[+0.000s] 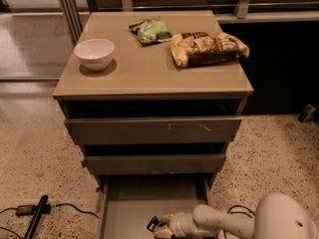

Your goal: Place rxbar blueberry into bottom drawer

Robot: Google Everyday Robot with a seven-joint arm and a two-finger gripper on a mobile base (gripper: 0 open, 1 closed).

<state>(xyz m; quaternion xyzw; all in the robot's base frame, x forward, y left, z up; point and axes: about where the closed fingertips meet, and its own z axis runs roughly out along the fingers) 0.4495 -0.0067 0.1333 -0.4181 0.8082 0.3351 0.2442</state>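
Note:
The bottom drawer (129,208) is pulled open at the foot of the cabinet, showing a plain grey floor. My gripper (160,227) reaches into it from the lower right, low over the drawer's front part. The dark navy rxbar blueberry (153,224) sits at the gripper's tip, only partly visible, down at the drawer floor. My white arm (224,223) stretches from the bottom right corner.
On the cabinet top stand a white bowl (94,54), a green snack bag (150,30) and a large yellow-brown bag (207,48). Two drawers above have flat grey fronts (152,130). A black cable and tool (35,214) lie on the speckled floor at left.

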